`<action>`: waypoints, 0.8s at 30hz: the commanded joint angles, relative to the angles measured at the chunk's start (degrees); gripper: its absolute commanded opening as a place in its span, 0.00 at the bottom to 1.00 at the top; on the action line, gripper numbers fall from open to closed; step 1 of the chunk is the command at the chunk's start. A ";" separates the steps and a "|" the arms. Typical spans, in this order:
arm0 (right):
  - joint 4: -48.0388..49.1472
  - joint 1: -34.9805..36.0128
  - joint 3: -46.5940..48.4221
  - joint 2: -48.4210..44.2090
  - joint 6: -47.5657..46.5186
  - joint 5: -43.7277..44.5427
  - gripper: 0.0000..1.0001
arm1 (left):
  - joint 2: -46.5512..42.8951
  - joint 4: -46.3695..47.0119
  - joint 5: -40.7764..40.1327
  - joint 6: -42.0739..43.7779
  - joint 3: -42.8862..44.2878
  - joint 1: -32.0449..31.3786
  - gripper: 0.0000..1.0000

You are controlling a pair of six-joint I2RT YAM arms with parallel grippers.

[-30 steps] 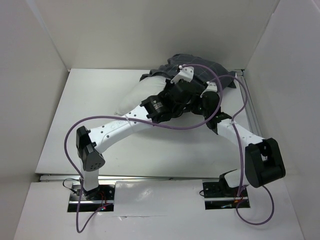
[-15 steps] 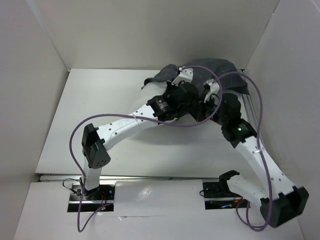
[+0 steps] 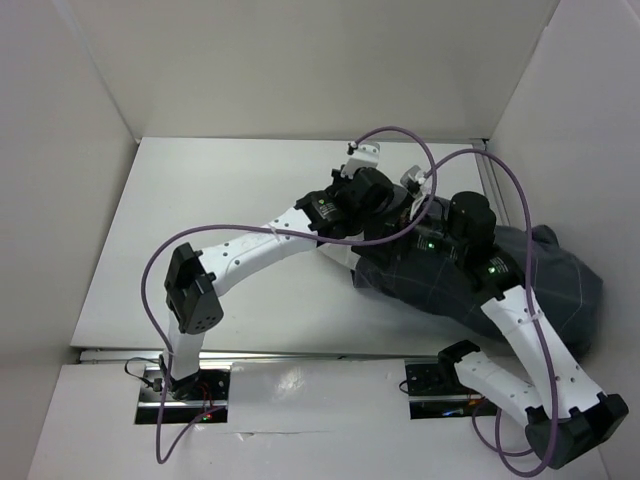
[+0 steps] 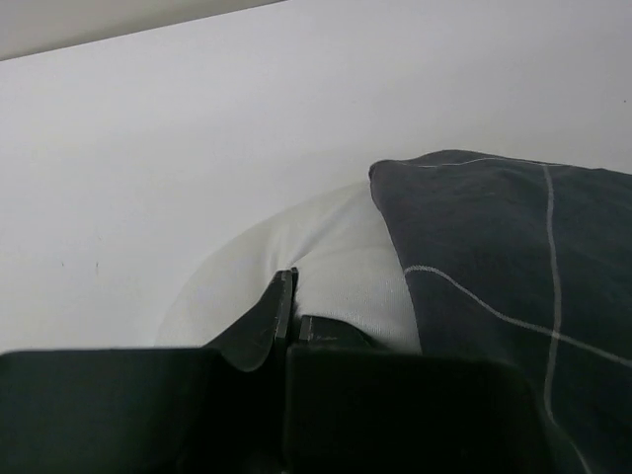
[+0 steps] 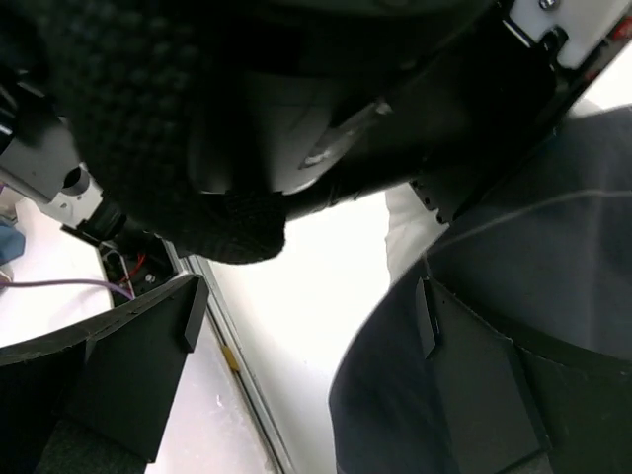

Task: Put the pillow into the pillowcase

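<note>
The left arm's white links rise from its base at 7 o'clock in the overhead view and reach toward the middle of the flat white table (image 3: 200, 200). A thin purple cable (image 3: 400, 135) loops over the arm at 12 o'clock. In the left wrist view, the left gripper (image 4: 289, 296) has its jaws pressed together with no gap. The tips lie against the soft, plain white stuffed pillow (image 4: 326, 257), but I cannot tell whether any cloth is pinched between them.

Only one rounded end of the pillow shows. It pokes out toward 9 o'clock from the mouth of the dark charcoal-grey cloth pillowcase with thin pale grid lines (image 3: 560, 280), which covers the rest. In the overhead view the filled case lies on the table at about 4 o'clock from the centre, and its far end is near the right wall.

The right arm stretches over the case from 5 o'clock. In the right wrist view, the right gripper (image 5: 308, 306) stands wide and holds nothing. Its 3 o'clock finger is over the checked cloth and its 9 o'clock finger is over bare table.
</note>
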 commanded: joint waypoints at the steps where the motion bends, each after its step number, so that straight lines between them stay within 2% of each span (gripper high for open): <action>1: -2.51 0.35 4.29 0.09 1.39 1.81 1.00 | -1.77 1.49 0.13 -2.82 -1.40 1.78 0.00; 5: -7.07 0.35 7.01 0.80 2.71 12.36 1.00 | -1.77 0.79 2.68 -4.06 -2.63 4.50 0.00; 11: -12.80 0.35 10.18 2.56 3.50 25.80 1.00 | -2.99 -0.79 2.16 -5.81 -4.47 8.37 0.00; 14: -14.64 0.35 10.71 3.08 2.01 25.82 1.00 | -5.36 -0.79 2.16 -7.21 -8.51 12.06 0.00; 18: -17.01 0.35 11.33 3.79 -1.85 20.21 1.00 | -8.97 -1.32 4.79 -9.24 -12.38 17.51 0.00; 21: -17.02 0.87 10.80 8.95 -3.79 20.37 1.00 | -9.59 -1.93 4.80 -9.24 -12.92 19.62 0.00; 24: -17.03 1.40 10.80 18.44 -4.75 22.83 1.00 | -10.29 -4.74 2.70 -10.56 -12.92 19.63 0.00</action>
